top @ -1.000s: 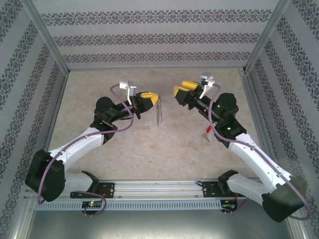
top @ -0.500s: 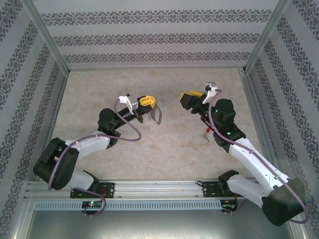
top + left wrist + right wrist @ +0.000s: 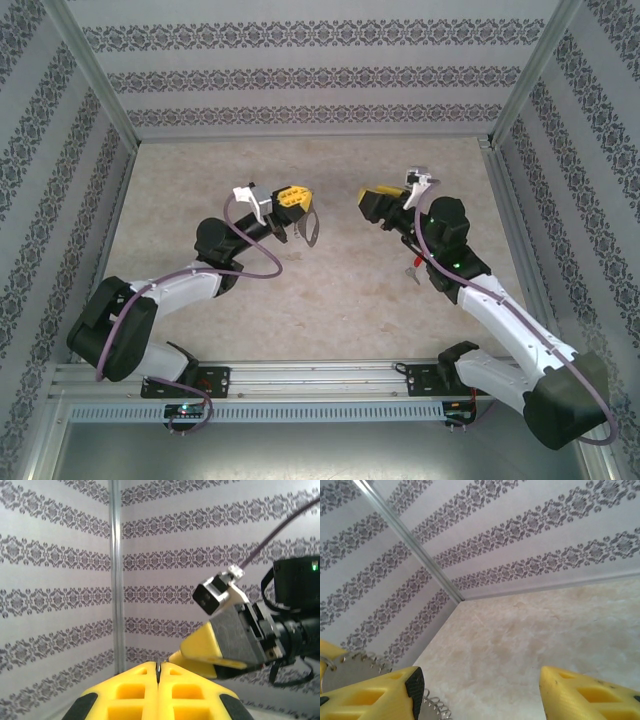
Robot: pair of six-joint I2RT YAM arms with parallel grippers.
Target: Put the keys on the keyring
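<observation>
Left hand (image 3: 299, 208) pinches the flat grey metal keyring (image 3: 312, 229); right hand (image 3: 368, 203) stands open.

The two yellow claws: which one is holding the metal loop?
The left gripper: its fingers are pinched shut on the edge of the grey keyring. The right gripper has its fingers apart, with nothing between them.

Beige marbled table (image 3: 330, 300); 1 red-tagged key (image 3: 412, 269) lies on its right side.
</observation>
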